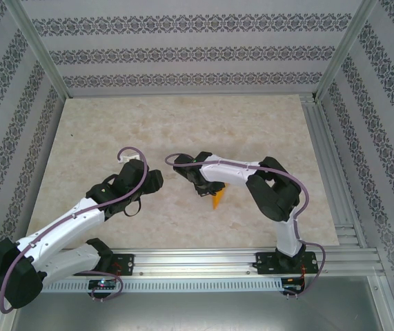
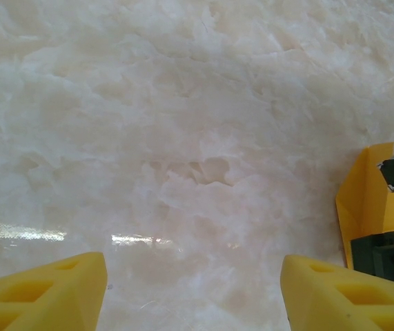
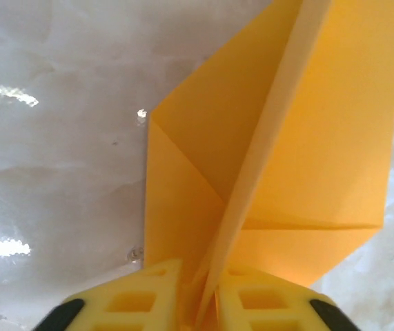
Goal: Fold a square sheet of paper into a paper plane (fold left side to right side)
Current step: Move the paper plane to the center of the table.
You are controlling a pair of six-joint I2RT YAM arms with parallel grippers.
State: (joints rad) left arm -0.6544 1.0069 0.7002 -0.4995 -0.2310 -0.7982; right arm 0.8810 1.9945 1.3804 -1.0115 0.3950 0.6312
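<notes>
The orange-yellow paper plane (image 3: 307, 138) is a creased wedge with flaps spread to both sides and a raised middle fold. My right gripper (image 3: 203, 296) is closing on that middle fold, with its yellow fingers (image 3: 138, 296) on both sides of it. From above, the plane (image 1: 219, 200) pokes out below the right gripper (image 1: 205, 187), near the table's middle front. My left gripper (image 2: 193, 289) is open over bare marble, nothing between its fingers (image 2: 52, 293). The plane's edge (image 2: 366, 200) lies to its right, apart from it.
The marble tabletop (image 1: 183, 124) is walled by patterned panels on three sides. Aluminium rails run along the right edge (image 1: 328, 158) and the near edge (image 1: 203, 258), where both arm bases are bolted. The left arm (image 1: 72, 221) stretches across the front left.
</notes>
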